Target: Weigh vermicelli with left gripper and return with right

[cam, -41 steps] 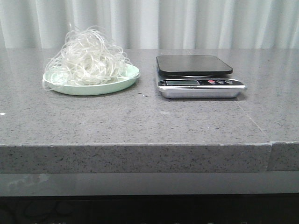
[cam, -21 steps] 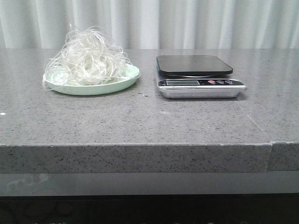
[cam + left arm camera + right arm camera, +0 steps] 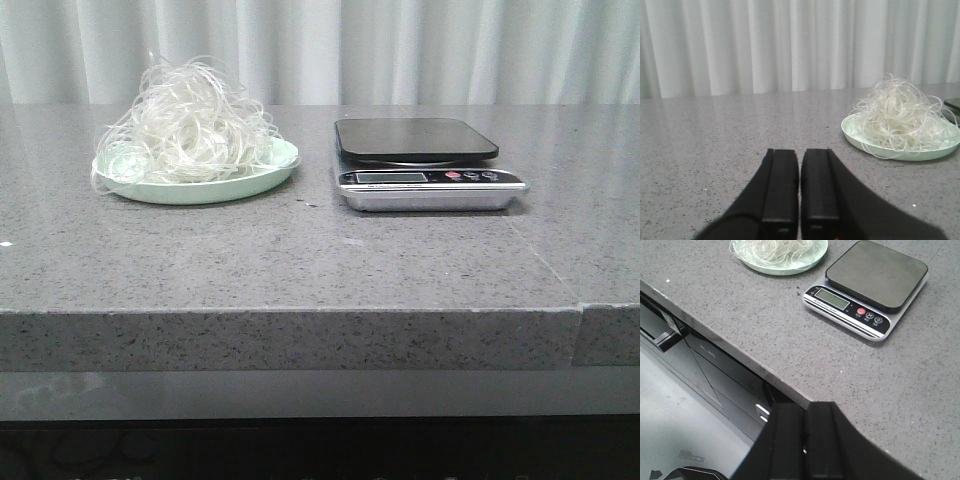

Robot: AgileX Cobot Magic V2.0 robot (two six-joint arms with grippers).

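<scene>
The vermicelli, a fluffy heap of thin white strands, lies on a pale green plate at the left of the grey counter. It also shows in the left wrist view and at the edge of the right wrist view. The kitchen scale, black platform and silver base, stands to the plate's right, bare; it shows in the right wrist view. My left gripper is shut and empty, low over the counter left of the plate. My right gripper is shut and empty above the counter's front edge. Neither gripper shows in the front view.
White curtains hang behind the counter. The counter's front edge has a seam at the right. Dark cabinet fronts lie below the edge in the right wrist view.
</scene>
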